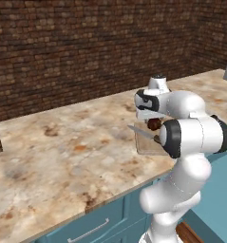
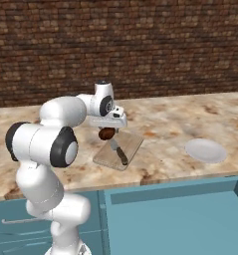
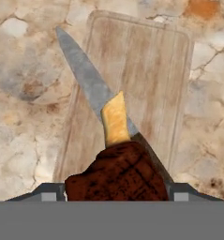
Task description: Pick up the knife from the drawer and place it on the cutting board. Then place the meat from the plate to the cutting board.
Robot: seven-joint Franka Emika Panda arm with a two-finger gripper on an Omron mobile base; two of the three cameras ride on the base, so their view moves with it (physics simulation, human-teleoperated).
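Gripper [image 2: 107,130] pinching the meat [image 2: 106,133] above the cutting board [image 2: 132,143], ready to lower beside the knife [image 2: 118,152]; plate [image 2: 205,150] bare, far right.

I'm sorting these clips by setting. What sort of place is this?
Most likely a kitchen, a rendered one: a marbled stone counter over teal drawers, backed by a brick wall, with a wooden cutting board, a knife and a white plate laid out.
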